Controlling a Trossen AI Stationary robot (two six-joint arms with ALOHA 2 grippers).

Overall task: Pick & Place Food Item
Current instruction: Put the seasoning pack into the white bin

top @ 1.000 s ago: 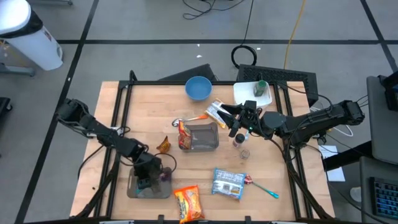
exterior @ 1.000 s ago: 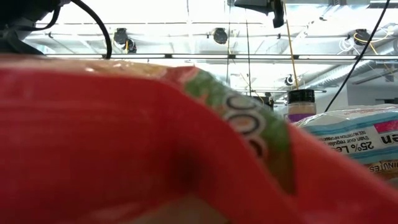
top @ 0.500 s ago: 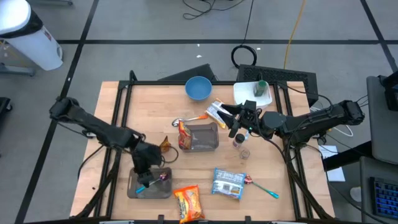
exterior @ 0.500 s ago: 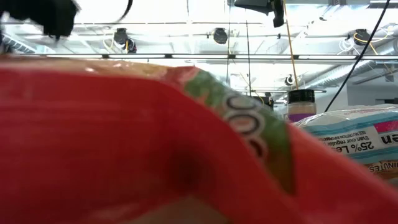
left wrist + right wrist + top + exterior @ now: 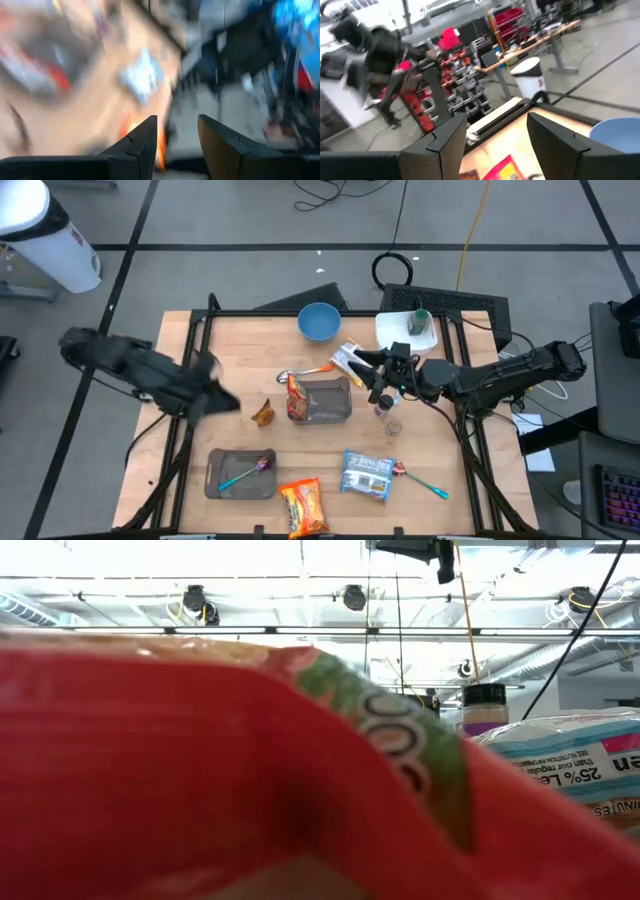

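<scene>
Left end effector [image 5: 215, 402] released, empty, raised over the bench [image 5: 240, 340] left side; lollipop [image 5: 243, 474] lies in grey tray [image 5: 215, 485], well apart from it. Earlier it was down in the tray. Right end effector [image 5: 375, 375] parted, empty, by clear container [image 5: 322, 401]
</scene>
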